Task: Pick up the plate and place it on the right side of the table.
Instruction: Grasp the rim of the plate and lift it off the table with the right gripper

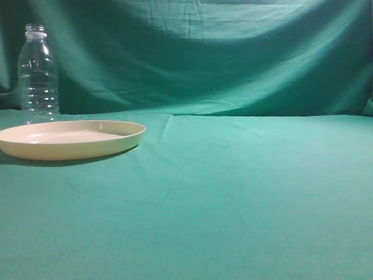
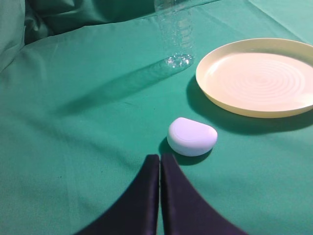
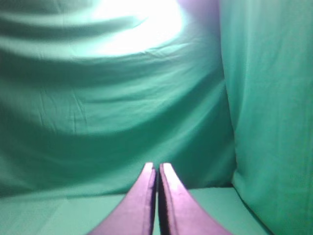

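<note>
Both the left pincer (image 2: 160, 161) and right pincer (image 3: 157, 169) are pressed closed, empty, clear of the plate (image 2: 259, 76).

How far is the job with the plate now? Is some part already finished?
Nothing looks done yet. The plate lies on the left part of the table, in front of the clear bottle, with a small white object nearby. Nothing is in hand: the left gripper and the right gripper have jaws closed and empty. Grasping, carrying and placing on the right side all remain.
</note>
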